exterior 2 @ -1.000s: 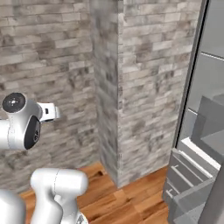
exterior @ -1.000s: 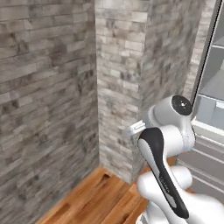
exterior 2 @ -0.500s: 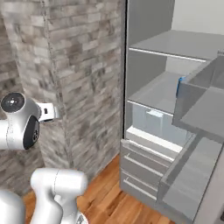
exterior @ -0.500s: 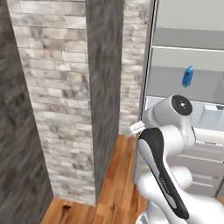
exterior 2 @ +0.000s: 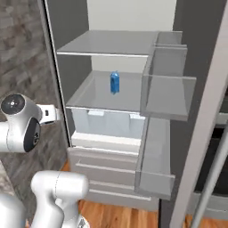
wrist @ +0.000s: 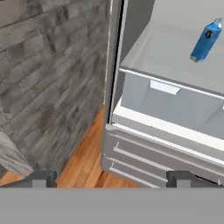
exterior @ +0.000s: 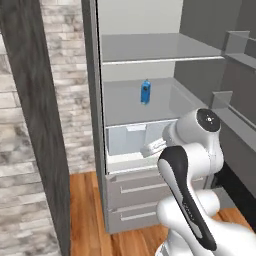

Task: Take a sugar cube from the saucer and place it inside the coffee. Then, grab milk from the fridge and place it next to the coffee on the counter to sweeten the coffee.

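A: Milk, item one, left base view: small blue carton, upright on the middle shelf of the fridge, about halfway back. Clear drawer directly under that shelf; two grey pull-out drawers below again. Arm rises in front of the fridge, low and to the right of the carton.

B: And the room around the fridge?

A: Grey stone-brick wall to its left, wood plank floor at its foot.

B: Right base view?

A: Same carton on the same shelf, nothing else beside it. Fridge door stands open to the right, its racks projecting beside the shelf. Arm elbow sits left of the fridge opening, well short of the carton.

B: Hand view?

A: Carton at upper right, on the shelf above the clear drawer. Gripper fingers spread wide with nothing between them, aimed low at the fridge's lower drawers, well apart from the carton.

B: Step in hand?

A: By my reading, the milk fetch, at the approach stage. Sugar step cannot be checked from here. Next move calls for raising and swinging the hand up to shelf height, then reaching in past the door racks to bracket the carton.
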You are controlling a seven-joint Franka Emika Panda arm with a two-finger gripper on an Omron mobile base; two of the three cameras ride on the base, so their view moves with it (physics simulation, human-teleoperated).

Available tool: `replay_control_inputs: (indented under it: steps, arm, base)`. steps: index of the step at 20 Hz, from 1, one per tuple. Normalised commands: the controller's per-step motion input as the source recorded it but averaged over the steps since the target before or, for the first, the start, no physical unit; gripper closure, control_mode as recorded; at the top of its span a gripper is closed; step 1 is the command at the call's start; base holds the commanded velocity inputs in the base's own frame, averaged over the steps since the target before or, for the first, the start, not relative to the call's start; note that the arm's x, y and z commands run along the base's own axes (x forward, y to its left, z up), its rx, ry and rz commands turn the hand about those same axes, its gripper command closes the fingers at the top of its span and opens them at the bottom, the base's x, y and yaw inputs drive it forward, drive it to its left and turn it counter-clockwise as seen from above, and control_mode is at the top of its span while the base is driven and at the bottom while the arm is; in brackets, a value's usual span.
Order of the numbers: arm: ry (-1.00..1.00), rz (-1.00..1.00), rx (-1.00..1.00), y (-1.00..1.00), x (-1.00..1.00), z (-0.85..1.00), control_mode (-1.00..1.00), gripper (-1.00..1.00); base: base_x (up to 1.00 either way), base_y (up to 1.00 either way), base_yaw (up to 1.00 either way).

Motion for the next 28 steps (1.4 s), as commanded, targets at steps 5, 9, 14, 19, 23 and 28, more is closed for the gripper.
replay_control_inputs:
  steps: [5,9,14,19,23,28]
  arm:
    - [0.00,0.00,0.00,0.00,0.00,0.00,1.00,-1.00]
    - [0.00,0.00,0.00,0.00,0.00,0.00,1.00,-1.00]
    - [0.00,0.00,0.00,0.00,0.00,0.00,1.00,-1.00]
    - [0.00,0.00,0.00,0.00,0.00,0.00,1.00,-1.00]
    - [0.00,0.00,0.00,0.00,0.00,0.00,1.00,-1.00]
    - [0.00,0.00,0.00,0.00,0.00,0.00,1.00,-1.00]
  base:
    - [0.70,0.10,-0.38]
    - [0.31,0.13,-0.20]
    - [0.24,0.41,-0.35]
    - [0.23,0.18,-0.20]
    - [0.20,0.23,-0.01]
    - [0.04,0.08,0.01]
